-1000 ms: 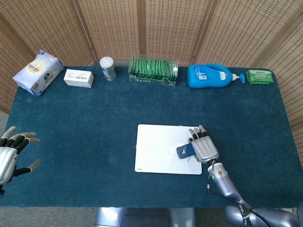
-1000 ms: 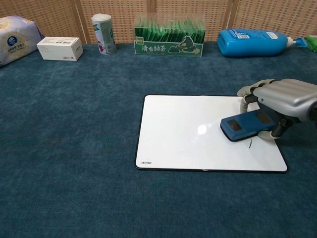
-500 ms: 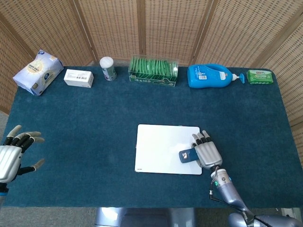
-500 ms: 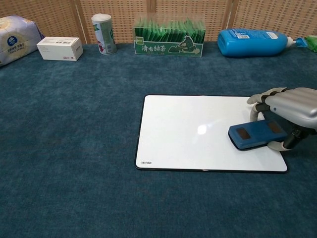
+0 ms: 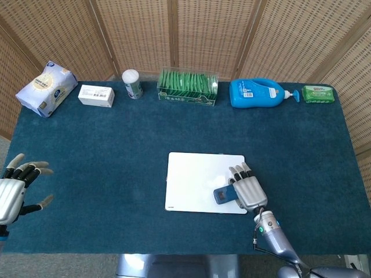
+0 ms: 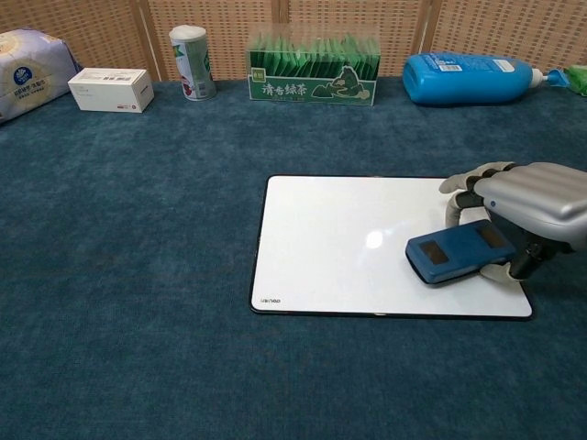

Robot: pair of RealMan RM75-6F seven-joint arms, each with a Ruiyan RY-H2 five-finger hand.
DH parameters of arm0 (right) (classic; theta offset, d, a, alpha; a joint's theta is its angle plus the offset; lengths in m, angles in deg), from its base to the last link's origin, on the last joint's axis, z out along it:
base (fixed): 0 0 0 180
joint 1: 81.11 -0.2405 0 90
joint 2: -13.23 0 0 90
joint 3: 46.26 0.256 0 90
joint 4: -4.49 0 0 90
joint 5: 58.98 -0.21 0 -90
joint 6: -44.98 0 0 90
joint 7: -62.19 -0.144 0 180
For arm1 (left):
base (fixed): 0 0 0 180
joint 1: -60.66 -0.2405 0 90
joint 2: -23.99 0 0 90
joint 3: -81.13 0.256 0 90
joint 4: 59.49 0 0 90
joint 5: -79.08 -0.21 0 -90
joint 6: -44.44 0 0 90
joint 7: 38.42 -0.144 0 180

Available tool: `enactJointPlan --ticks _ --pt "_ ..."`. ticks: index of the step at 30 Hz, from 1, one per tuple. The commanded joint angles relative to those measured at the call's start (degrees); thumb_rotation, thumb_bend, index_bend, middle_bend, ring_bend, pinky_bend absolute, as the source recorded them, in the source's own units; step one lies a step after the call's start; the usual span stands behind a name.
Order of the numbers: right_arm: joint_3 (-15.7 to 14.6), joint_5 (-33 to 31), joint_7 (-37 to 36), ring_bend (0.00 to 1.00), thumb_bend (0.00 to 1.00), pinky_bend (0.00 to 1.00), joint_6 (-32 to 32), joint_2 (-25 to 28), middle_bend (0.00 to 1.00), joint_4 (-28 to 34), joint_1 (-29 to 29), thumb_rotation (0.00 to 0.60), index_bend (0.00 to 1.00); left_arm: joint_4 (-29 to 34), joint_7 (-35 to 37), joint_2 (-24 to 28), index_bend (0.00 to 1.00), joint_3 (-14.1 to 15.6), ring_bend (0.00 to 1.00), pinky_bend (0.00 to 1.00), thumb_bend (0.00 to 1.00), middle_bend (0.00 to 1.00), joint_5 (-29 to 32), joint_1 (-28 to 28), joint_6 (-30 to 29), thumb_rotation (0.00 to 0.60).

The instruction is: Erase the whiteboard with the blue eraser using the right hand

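Observation:
The white whiteboard point(image 5: 194, 179) point(image 6: 339, 243) lies flat on the blue cloth near the table's front. My right hand point(image 5: 248, 189) point(image 6: 527, 197) grips the blue eraser point(image 5: 223, 195) point(image 6: 454, 255) and presses it on the board's lower right part. No pen mark shows on the board's surface in either view. My left hand point(image 5: 14, 188) hovers at the far left edge of the head view, fingers spread, holding nothing; the chest view does not show it.
Along the back edge stand a tissue pack point(image 5: 46, 87), a white box point(image 5: 96, 95), a small can point(image 5: 133, 84), a green tea box point(image 5: 188, 87), a blue detergent bottle point(image 5: 258, 92) and a green packet point(image 5: 317, 94).
The right hand slid the eraser toward the board's front right corner, then back left a little. The short dark mark seen a second ago near the eraser is gone.

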Motion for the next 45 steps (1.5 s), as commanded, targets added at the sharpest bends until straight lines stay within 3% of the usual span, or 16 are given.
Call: enactJointPlan --ticks 1,21,31,45 --pt "0.7 -0.6 -0.2 0.0 0.39 0.0 1.2 -1.3 0.11 -1.6 -0.8 0.6 0.75 -0.2 0.2 0.2 0.36 0.1 0.26 0.08 0.26 0.29 0.0 -0.2 -0.2 0.6" --pt "4.2 -4.2 -0.7 0.0 0.39 0.0 6.3 -4.5 0.12 -7.8 -5.4 0.6 0.75 -0.8 0.8 0.4 0.36 0.3 0.26 0.08 0.26 0.29 0.3 -1.1 -1.1 0.6" --pt "2.1 -3.9 -2.3 0.0 0.39 0.0 4.7 -2.9 0.12 -6.5 -3.5 0.6 0.75 -0.7 0.4 0.0 0.36 0.0 0.26 0.08 0.26 0.29 0.0 -0.4 -0.3 0.6" --pt "-1.8 -0.8 -1.8 0.0 0.39 0.0 -0.8 0.8 0.12 -0.1 0.8 0.6 0.75 -0.3 0.0 -0.3 0.36 -0.1 0.26 0.08 0.26 0.29 -0.6 0.3 0.4 0.6"
